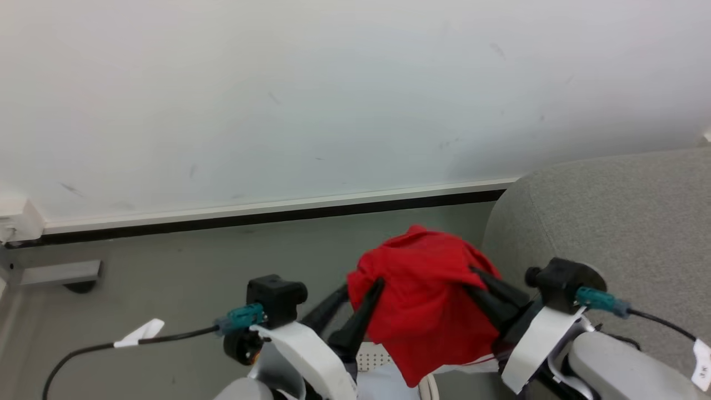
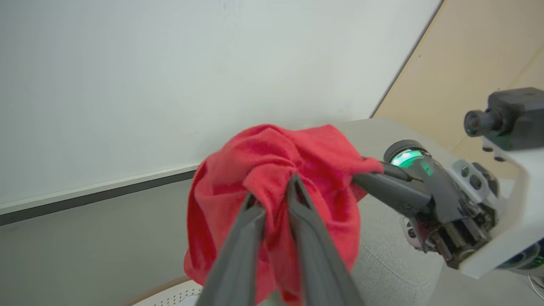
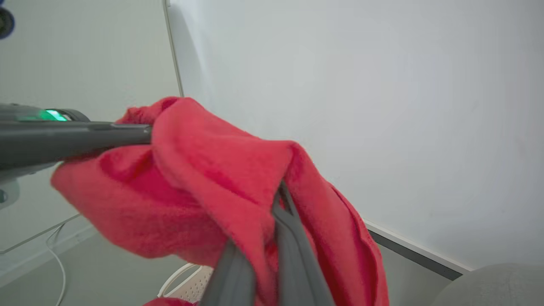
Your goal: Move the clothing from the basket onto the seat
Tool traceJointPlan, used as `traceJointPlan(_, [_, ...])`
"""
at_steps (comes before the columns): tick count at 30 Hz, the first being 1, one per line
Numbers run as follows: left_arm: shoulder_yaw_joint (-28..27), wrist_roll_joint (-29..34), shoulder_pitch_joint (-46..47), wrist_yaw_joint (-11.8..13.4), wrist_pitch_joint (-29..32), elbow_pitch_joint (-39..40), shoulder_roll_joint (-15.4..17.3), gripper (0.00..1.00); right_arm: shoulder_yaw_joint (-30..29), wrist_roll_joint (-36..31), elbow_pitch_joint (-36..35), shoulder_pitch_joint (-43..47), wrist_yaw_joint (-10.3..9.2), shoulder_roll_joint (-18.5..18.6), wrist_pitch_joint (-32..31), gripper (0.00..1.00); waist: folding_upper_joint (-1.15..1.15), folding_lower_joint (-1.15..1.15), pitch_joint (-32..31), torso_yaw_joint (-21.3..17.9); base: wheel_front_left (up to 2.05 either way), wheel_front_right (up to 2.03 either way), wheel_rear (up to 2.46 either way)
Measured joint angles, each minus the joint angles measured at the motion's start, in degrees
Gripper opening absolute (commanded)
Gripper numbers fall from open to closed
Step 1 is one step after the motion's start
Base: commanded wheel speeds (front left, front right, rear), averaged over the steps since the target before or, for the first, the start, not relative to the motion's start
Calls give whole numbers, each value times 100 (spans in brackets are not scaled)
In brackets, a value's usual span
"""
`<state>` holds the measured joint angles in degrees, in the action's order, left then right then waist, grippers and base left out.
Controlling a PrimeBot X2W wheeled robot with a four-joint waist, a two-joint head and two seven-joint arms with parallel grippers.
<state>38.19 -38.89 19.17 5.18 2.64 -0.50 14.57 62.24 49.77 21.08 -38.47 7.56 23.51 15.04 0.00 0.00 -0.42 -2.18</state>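
The clothing is a bunched bright red garment held up in the air between the two arms, its top humped and its lower folds hanging loose. In the head view a white strip with a thin red line shows just under its lower right edge. The left claw comes in from the lower left. In the left wrist view its two dark fingers converge on a gathered fold of the red fabric, but the left claw is opening to let go of the clothing. The right claw comes in from the lower right. In the right wrist view it is clenched on another fold of the same garment, with cloth draped over both fingers. Each wrist view also shows the other arm's claw meeting the bundle from the side. Directly below the hanging cloth sits the basket, its perforated cream wall peeking out beneath the red hem. The grey woven seat stands just to the right of the bundle, its rounded corner close behind the right arm; whether cloth and seat touch cannot be told. Around them lie a grey floor, a dark baseboard and a pale wall.
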Motion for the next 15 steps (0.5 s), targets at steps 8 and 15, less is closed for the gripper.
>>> traceJointPlan(8, [121,289,-19,-30,-497,-520,-104,100,-683,-236,-119,125,0,258,0,0,0,0,26,-209,0,0,0])
traceJointPlan(15, [339,424,-21,-115,-780,-857,-258,100,-1087,-389,-182,255,0,509,0,0,0,0,69,-456,0,0,0])
